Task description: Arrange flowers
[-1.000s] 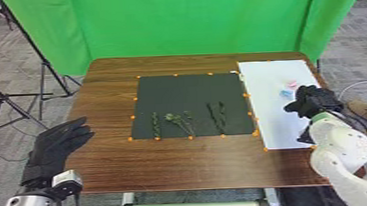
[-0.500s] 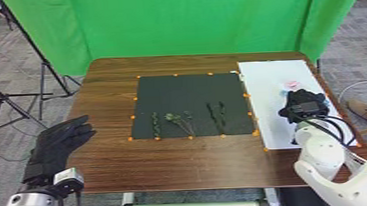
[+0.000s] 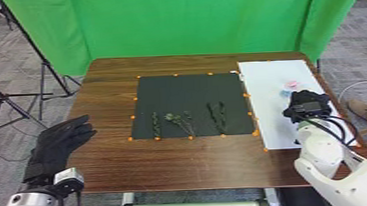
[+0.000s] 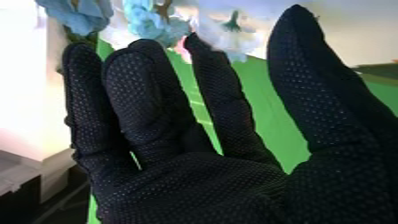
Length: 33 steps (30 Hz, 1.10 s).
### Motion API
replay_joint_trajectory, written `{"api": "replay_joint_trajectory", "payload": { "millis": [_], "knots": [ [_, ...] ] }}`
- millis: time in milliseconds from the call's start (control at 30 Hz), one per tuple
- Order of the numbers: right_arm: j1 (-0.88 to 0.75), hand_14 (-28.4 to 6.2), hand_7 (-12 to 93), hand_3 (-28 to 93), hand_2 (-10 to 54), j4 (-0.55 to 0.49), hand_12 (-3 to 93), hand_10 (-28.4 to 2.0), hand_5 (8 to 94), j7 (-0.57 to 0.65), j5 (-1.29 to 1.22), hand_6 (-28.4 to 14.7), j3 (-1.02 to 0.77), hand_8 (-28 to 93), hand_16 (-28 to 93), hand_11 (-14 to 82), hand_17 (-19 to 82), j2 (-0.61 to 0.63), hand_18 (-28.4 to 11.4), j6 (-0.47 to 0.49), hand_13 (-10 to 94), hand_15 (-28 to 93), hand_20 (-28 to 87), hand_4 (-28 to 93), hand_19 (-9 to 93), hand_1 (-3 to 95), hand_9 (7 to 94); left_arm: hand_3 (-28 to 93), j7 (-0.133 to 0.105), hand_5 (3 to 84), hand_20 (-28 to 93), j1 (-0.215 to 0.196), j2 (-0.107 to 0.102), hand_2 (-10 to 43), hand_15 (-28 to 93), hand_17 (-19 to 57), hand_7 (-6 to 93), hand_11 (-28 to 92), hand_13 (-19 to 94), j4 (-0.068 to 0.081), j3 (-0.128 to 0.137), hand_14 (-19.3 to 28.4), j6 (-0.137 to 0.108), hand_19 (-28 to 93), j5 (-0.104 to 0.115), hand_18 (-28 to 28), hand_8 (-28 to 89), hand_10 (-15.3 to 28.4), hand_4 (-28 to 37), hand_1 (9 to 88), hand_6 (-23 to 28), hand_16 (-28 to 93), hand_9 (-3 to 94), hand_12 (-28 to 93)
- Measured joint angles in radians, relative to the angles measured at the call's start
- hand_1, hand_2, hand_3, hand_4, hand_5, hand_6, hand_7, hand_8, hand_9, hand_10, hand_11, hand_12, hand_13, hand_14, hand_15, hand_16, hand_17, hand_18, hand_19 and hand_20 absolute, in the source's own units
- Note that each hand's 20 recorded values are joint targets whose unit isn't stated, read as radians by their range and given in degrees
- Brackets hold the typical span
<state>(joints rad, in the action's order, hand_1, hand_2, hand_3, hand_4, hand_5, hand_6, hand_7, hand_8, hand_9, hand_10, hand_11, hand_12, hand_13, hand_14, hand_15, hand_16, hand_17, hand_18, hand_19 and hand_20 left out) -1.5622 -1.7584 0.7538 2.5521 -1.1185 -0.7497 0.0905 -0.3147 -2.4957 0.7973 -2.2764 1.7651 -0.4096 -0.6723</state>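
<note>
Plainly, ruffled pink and pale-blue flowers (image 3: 291, 85) sit at frame right. Fingers stand apart on the right hand (image 3: 307, 100), extended on the left hand (image 3: 55, 142).

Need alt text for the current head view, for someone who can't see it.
Right robot hand, open, over a white sheet near small pink and blue flowers on a brown table. Green stems lie apart along the near part of a black mat. Left robot hand, open, is at the table's left edge.
</note>
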Motion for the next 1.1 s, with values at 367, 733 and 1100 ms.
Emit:
{"api": "replay_joint_trajectory", "payload": {
  "millis": [367,733,1100],
  "knots": [
    [0.073,-11.6,26,72,-6.1,0.073,22.1,-16.0,70.2,-0.001,0.113,-0.4,0.109,-3,20,39.8,35,-0.001,-22.8,-0.121,63,76,-8,-28,87,49.1,63.2,80,-0.002,47.6,17,0.012,-0.002,9.6,62,-8.3,14.6,39,30,0.005,-0.01,28.4,0.002,59,0.0,21.4,-9,22.9,-14.0,28.0,14.7,-13,40.7,10],
    [0.09,-8.0,24,72,-6.7,0.097,35.6,-10.2,79.7,0.008,0.122,0.5,0.115,1,27,26.8,36,-0.01,-21.6,-0.137,67,71,-7,-28,87,53.4,75.6,80,-0.003,47.6,17,0.013,-0.004,9.6,62,-8.3,14.7,39,30,0.008,-0.009,28.4,0.005,59,0.001,21.5,-9,23.0,-14.2,28.0,14.7,-13,40.6,10],
    [0.096,-6.2,25,74,-7.0,0.098,38.0,-9.7,80.7,-0.012,0.121,-0.1,0.128,5,29,25.9,36,0.002,-20.6,-0.224,69,70,-5,-28,88,54.0,78.5,80,-0.012,47.6,17,0.01,-0.011,9.7,62,-8.4,14.7,39,30,0.008,-0.009,28.4,0.004,59,0.003,21.5,-9,22.9,-14.2,27.9,14.7,-13,40.8,10]
  ]
}}
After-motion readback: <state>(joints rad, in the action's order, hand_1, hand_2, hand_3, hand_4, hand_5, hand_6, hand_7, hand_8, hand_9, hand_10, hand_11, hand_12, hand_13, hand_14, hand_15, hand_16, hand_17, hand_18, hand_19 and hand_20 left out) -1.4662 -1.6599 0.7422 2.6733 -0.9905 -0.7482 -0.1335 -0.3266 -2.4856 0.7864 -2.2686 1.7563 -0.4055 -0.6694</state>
